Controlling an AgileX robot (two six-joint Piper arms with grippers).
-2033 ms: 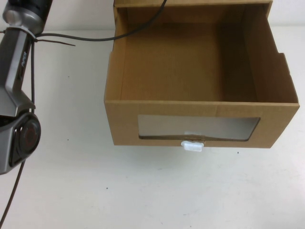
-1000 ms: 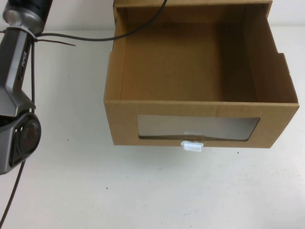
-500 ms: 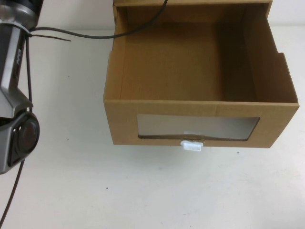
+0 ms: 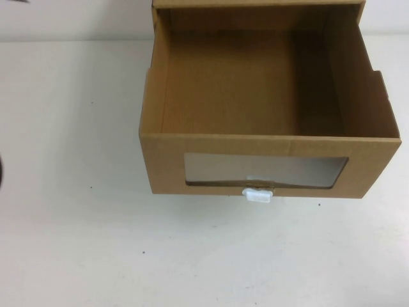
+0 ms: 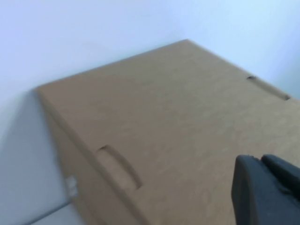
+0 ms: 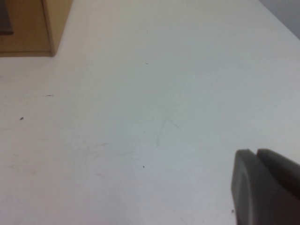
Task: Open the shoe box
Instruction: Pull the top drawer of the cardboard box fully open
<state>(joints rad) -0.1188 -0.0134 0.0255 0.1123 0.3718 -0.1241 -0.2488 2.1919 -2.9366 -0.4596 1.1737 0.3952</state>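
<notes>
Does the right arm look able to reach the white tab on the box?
Probably yes: the right gripper, shut, hangs over the table near the box, and nothing blocks the white tab. The left gripper is over the box's outer face.

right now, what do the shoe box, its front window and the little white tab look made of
Shoe box: brown cardboard, matte, with folded edges.
Window: probably clear plastic film, going by its pale sheen.
Tab: white, likely plastic.
Left gripper is beside the box, right gripper over the table; both are shut.
</notes>
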